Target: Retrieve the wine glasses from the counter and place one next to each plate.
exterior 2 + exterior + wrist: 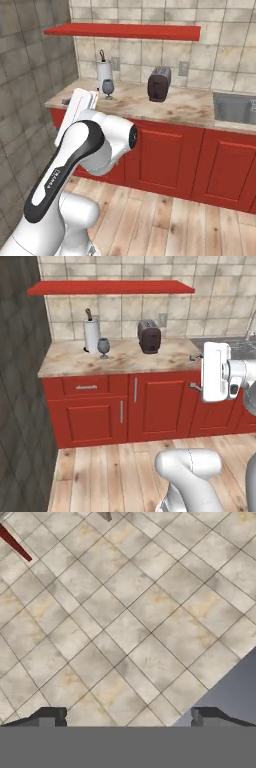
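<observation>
One wine glass (pixel 103 347) is standing beside the paper-towel roll (pixel 91 335) on the worktop (pixel 125 358); the jaws are spreading wide, pinching nothing, seemingly readying for pickup.

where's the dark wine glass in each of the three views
Left base view: the wine glass stands on the counter, left of centre, just right of the paper towel roll.
Right base view: the glass stands at the counter's far left, again just right of the roll.
Hand view: wall tiles, not the glass.
Shared landmark: the toaster, to the right of the glass in both base views.
</observation>
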